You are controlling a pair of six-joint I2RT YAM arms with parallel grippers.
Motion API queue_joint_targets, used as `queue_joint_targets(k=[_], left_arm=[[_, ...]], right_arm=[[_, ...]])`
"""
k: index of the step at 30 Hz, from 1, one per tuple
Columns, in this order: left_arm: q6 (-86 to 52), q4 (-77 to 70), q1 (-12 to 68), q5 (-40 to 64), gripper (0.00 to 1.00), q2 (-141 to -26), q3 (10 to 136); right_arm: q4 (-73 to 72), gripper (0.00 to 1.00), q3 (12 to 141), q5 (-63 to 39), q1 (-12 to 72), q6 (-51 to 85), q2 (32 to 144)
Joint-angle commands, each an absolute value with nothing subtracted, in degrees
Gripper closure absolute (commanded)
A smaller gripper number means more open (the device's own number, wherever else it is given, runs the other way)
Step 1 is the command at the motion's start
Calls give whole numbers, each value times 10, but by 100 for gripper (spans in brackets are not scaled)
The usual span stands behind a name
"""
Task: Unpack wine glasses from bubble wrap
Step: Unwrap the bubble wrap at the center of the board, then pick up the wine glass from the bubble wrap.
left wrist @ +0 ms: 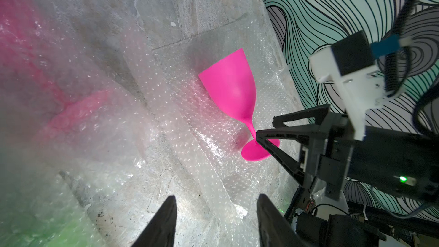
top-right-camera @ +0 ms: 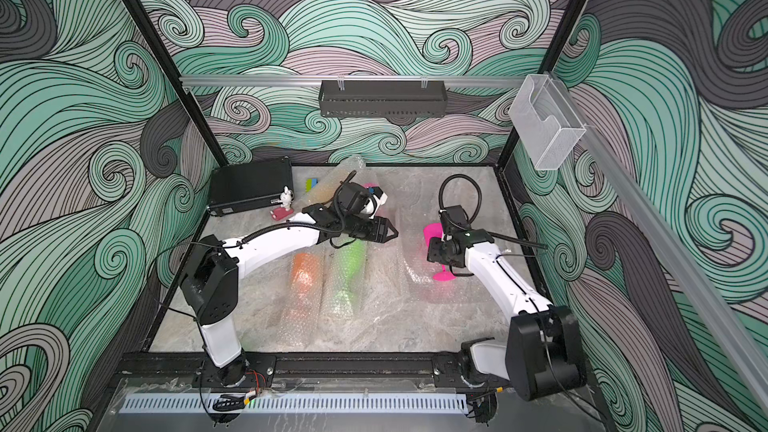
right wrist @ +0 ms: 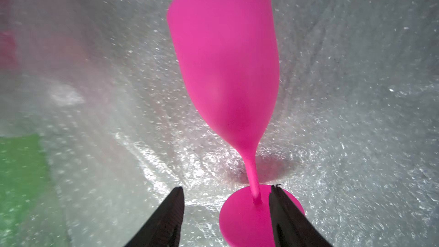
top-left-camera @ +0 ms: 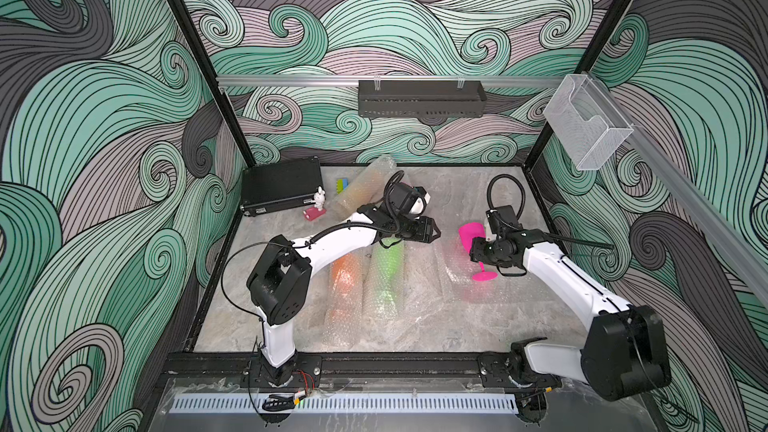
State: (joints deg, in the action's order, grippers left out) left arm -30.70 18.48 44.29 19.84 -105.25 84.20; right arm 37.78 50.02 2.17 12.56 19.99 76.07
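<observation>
We log one magenta plastic goblet [right wrist: 223, 67] unwrapped, lying right on clear bubble wrap [right wrist: 356, 115], stem between parted jaws of the right gripper [right wrist: 226, 187]; left gripper [left wrist: 216, 197] open, empty; orange goblet [top-left-camera: 344, 272] and lime-green goblet [top-left-camera: 390, 259], centre, not yet unsleeved.

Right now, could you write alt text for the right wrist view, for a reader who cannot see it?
A bare magenta goblet lies on bubble wrap, and the open right tool straddles its stem by the foot, not gripping it. A green shape shows blurred through wrap.
</observation>
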Motion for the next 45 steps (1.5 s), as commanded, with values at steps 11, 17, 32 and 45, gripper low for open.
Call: queue_joint_targets(k=[11, 17, 32, 45], left_arm=[[-312, 193, 439, 216, 47, -1051, 857], [-315, 191, 439, 220, 47, -1054, 855], [-315, 199, 433, 216, 48, -1045, 851], [-318, 207, 408, 218, 48, -1036, 852]], right_arm=[[388, 45, 524, 63, 126, 192, 836], [364, 53, 530, 43, 126, 192, 862], [322, 76, 512, -4, 129, 196, 909], [286, 90, 486, -17, 130, 194, 850]])
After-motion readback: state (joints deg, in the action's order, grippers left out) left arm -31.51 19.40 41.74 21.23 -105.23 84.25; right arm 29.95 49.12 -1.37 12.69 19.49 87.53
